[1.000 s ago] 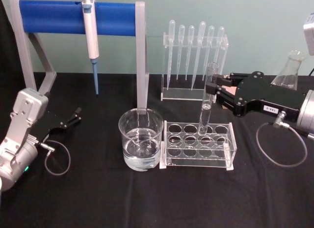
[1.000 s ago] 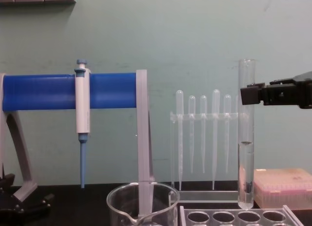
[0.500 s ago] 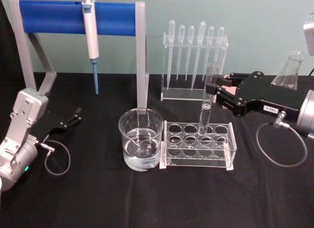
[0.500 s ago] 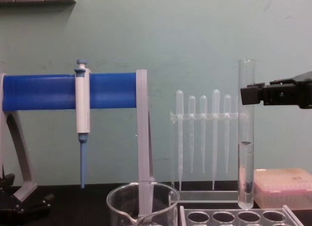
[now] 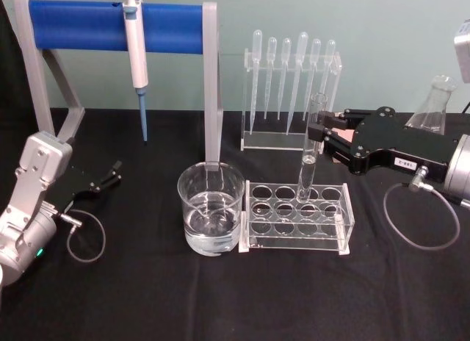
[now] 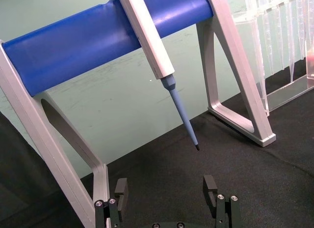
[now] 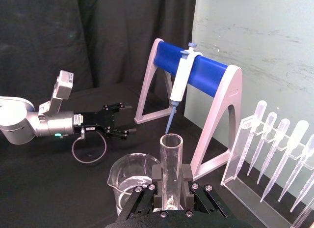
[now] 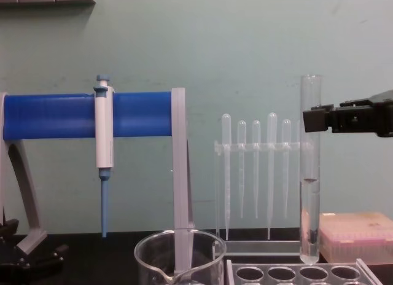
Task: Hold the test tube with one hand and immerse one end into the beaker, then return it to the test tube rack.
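My right gripper (image 5: 321, 135) is shut on the test tube (image 5: 311, 146) and holds it upright near its upper part. The tube's round bottom (image 8: 309, 257) hangs just above the back row of the clear rack (image 5: 297, 216). Some clear liquid stands in the tube's lower part. In the right wrist view the tube (image 7: 171, 164) rises between the fingers of the right gripper (image 7: 171, 183). The beaker (image 5: 211, 209), holding some water, stands to the left of the rack, apart from the tube; it also shows in the chest view (image 8: 179, 257). My left gripper (image 5: 110, 176) rests open at the table's left side.
A white-and-blue pipettor (image 5: 135, 47) hangs on the blue stand (image 5: 81, 25) at the back left. A stand of plastic pipettes (image 5: 290, 84) is behind the rack. A glass flask (image 5: 433, 106) is at the back right, and a pink box (image 8: 359, 236) sits behind the tube.
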`<move>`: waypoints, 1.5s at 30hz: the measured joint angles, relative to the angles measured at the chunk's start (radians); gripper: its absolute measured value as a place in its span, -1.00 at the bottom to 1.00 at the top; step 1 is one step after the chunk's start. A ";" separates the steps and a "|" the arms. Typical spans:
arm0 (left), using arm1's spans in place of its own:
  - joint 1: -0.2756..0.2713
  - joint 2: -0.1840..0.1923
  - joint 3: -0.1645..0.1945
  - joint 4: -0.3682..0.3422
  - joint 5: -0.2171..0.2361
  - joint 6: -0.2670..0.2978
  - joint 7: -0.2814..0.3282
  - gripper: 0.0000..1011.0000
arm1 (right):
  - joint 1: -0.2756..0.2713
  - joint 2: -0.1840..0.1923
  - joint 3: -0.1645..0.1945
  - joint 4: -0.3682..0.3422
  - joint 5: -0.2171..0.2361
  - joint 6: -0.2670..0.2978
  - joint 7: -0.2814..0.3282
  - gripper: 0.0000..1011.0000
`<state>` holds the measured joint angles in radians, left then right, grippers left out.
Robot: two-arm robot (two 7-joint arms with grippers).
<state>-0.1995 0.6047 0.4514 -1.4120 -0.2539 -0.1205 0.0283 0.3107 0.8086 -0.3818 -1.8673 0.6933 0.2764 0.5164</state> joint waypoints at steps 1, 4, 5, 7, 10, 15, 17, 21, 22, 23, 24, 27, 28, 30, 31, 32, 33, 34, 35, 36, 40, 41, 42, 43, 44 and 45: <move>0.000 0.000 0.000 0.000 0.000 0.000 0.000 0.98 | 0.000 0.000 0.000 0.000 0.000 0.000 0.000 -0.53; 0.000 0.000 0.000 0.000 0.000 0.000 0.000 0.98 | 0.000 0.000 0.000 0.000 0.000 0.000 0.000 -0.52; 0.000 0.000 0.000 0.000 0.000 0.000 0.000 0.98 | 0.000 0.000 0.000 0.000 0.000 0.000 0.000 -0.52; 0.000 0.000 0.000 0.000 0.000 0.000 0.000 0.98 | 0.000 0.000 0.000 0.000 0.000 0.000 0.000 -0.52; 0.000 0.000 0.000 0.000 0.000 0.000 0.000 0.98 | 0.000 0.000 0.000 0.000 0.000 0.000 0.000 -0.52; 0.000 0.000 0.000 0.000 0.000 0.000 0.000 0.98 | 0.000 0.000 0.000 0.000 0.000 0.000 0.000 -0.52; 0.000 0.000 0.000 0.000 0.000 0.000 0.000 0.98 | 0.000 0.000 0.000 0.000 0.000 0.000 0.000 -0.52; 0.000 0.000 0.000 0.000 0.000 0.000 0.000 0.98 | 0.000 0.000 0.000 0.000 0.000 0.000 0.000 -0.52; 0.000 0.000 0.000 0.000 0.000 0.000 0.000 0.98 | 0.000 0.000 0.000 0.000 0.000 0.000 0.000 -0.53; 0.000 0.000 0.000 0.000 0.000 0.000 0.000 0.98 | 0.000 0.000 0.000 0.000 0.000 0.000 0.000 -0.52; 0.000 0.000 0.000 0.000 0.000 0.000 0.000 0.98 | 0.000 0.000 0.000 0.000 0.000 0.000 0.000 -0.52; 0.000 0.000 0.000 0.000 0.000 0.000 0.000 0.98 | 0.000 0.000 0.000 0.000 0.000 0.000 0.000 -0.52; 0.000 0.000 0.000 0.000 0.000 0.000 0.000 0.98 | 0.000 0.000 0.000 0.000 0.000 0.000 0.000 -0.52; 0.000 0.000 0.000 0.000 0.000 0.000 0.000 0.98 | 0.000 0.000 0.000 0.000 0.000 0.000 0.000 -0.52; 0.000 0.000 0.000 0.000 0.000 0.000 0.000 0.98 | 0.000 0.000 0.000 0.000 0.000 0.000 0.000 -0.52; 0.000 0.000 0.000 0.000 0.000 0.000 0.000 0.98 | 0.000 0.000 0.000 0.000 0.000 0.000 0.000 -0.53; 0.000 0.000 0.000 0.000 0.000 0.000 0.000 0.98 | 0.000 0.000 0.000 0.000 0.000 0.000 0.000 -0.52; 0.000 0.000 0.000 0.000 0.000 0.000 0.000 0.98 | 0.000 0.000 0.000 0.000 0.000 0.000 0.000 -0.52; 0.000 0.000 0.000 0.000 0.000 0.000 0.000 0.98 | 0.000 0.000 0.000 0.000 0.000 0.000 0.000 -0.52; 0.000 0.000 0.000 0.000 0.000 0.000 0.000 0.98 | 0.000 0.000 0.000 0.000 0.000 0.000 0.000 -0.52; 0.000 0.000 0.000 0.000 0.000 0.000 0.000 0.98 | 0.000 0.000 0.000 0.000 0.000 0.000 0.000 -0.52; 0.000 0.000 0.000 0.000 0.000 0.000 0.000 0.98 | 0.000 0.000 0.000 0.000 0.000 0.000 0.000 -0.52; 0.000 0.000 0.000 0.000 0.000 0.000 0.000 0.98 | 0.000 0.000 0.000 0.000 0.000 0.000 0.000 -0.52; 0.000 0.000 0.000 0.000 0.000 0.000 0.000 0.98 | 0.000 0.000 0.000 0.000 0.000 0.000 0.000 -0.52; 0.000 0.000 0.000 0.000 0.000 0.000 0.000 0.98 | 0.000 0.000 0.000 0.000 0.000 0.000 0.000 -0.53; 0.000 0.000 0.000 0.000 0.000 0.000 0.000 0.98 | 0.000 0.000 0.000 0.000 0.000 0.000 0.000 -0.52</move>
<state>-0.1996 0.6047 0.4514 -1.4119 -0.2539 -0.1206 0.0283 0.3106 0.8086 -0.3818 -1.8673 0.6933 0.2763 0.5163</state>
